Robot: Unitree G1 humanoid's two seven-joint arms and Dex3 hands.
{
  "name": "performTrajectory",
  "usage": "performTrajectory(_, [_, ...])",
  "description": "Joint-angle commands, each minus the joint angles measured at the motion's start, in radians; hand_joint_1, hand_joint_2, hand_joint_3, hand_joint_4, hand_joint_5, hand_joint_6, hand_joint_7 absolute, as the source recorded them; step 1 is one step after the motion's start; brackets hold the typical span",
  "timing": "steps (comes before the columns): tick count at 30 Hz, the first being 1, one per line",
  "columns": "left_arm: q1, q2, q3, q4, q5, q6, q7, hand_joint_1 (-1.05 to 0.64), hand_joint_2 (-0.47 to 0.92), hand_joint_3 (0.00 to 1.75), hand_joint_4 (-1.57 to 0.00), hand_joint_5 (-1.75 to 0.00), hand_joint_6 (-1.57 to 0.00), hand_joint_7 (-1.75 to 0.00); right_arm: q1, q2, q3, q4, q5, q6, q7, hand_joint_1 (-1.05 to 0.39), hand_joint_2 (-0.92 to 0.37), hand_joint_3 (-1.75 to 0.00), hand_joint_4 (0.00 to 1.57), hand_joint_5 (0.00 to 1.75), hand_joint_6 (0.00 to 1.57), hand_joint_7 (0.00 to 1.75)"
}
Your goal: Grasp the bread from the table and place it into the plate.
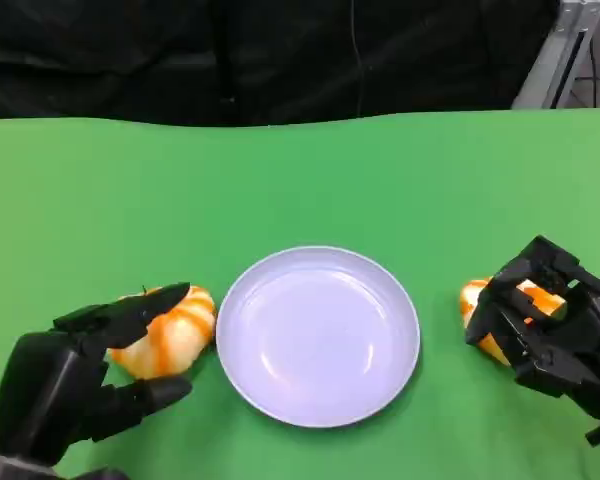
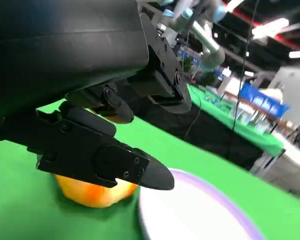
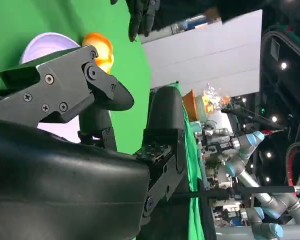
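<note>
Two bread pieces flank the plate (image 1: 318, 336) on the green tabletop (image 1: 300, 190). Left robot hand (image 1: 75, 375) has fingers spread above the left bread (image 1: 170, 335), not clamped. Right robot hand (image 1: 550, 325) hovers above the right bread (image 1: 480, 300); grip unclear.

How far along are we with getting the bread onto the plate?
Nothing is placed yet: the plate holds no bread. In hand: the left hand is above the left bread, which sits on the table beside the plate; the right hand is over the right bread. The left grip is open; I cannot tell whether the right one is closed. Left: lifting both and setting them in the plate.
</note>
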Motion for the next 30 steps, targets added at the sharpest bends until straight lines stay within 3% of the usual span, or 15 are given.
performTrajectory(1, [0.006,0.058,-0.04,-0.044,0.077,0.087,0.02,-0.75,0.92,0.04,-0.52,0.0,-0.55,0.0,0.009,-0.009,-0.002,-0.011,0.005,-0.008,-0.002,-0.02,-0.65,-0.97,0.46,1.74,0.5,1.35])
performTrajectory(11, [-0.028,0.104,-0.126,-0.064,0.097,0.248,-0.012,-0.79,0.92,0.03,-0.42,0.0,-0.49,0.0,0.015,-0.008,0.002,-0.024,0.003,0.001,-0.014,-0.01,-0.64,-0.98,0.47,1.71,0.52,1.33])
performTrajectory(30, [-0.186,0.13,-0.243,0.077,0.06,0.372,-0.06,-0.75,0.92,0.05,-0.44,-0.01,-0.46,0.0,0.025,-0.006,0.015,-0.039,0.001,-0.005,-0.022,-0.04,-0.63,-0.96,0.48,1.72,0.53,1.32])
